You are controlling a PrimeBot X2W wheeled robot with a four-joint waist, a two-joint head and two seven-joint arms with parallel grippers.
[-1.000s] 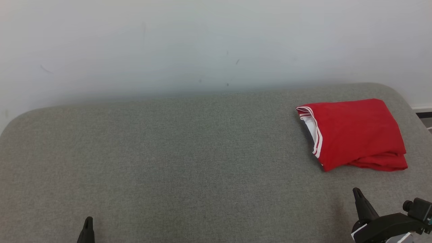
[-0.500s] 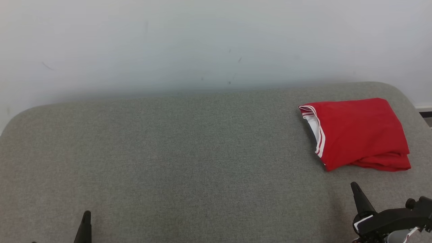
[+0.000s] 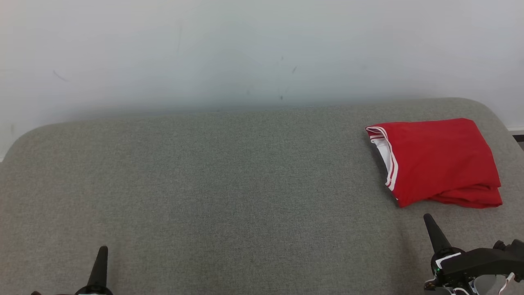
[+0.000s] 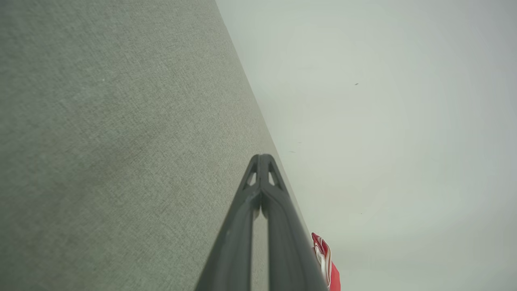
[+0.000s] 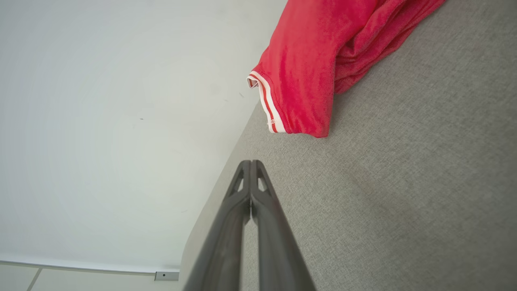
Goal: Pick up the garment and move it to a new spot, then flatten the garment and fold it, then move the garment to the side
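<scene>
The garment (image 3: 438, 162) is a red shirt with white-striped trim, folded into a compact bundle at the far right of the grey padded surface (image 3: 229, 184). It also shows in the right wrist view as the garment (image 5: 323, 64) and as a red sliver, the garment (image 4: 329, 268), in the left wrist view. My right gripper (image 3: 428, 218) is shut and empty, a short way in front of the bundle's near edge, not touching it. My left gripper (image 3: 103, 248) is shut and empty at the lower left, far from the cloth. Both pairs of fingertips meet in the wrist views, the left gripper (image 4: 261, 157) and the right gripper (image 5: 250, 162).
A pale wall (image 3: 245, 53) rises right behind the padded surface. The surface's rounded right corner lies just past the garment. The wall's far end and pale panels beyond it show in the right wrist view.
Both grippers have risen a little in the head view. The whole picture has drifted slightly right, so the camera has moved. The garment lies as it did.
</scene>
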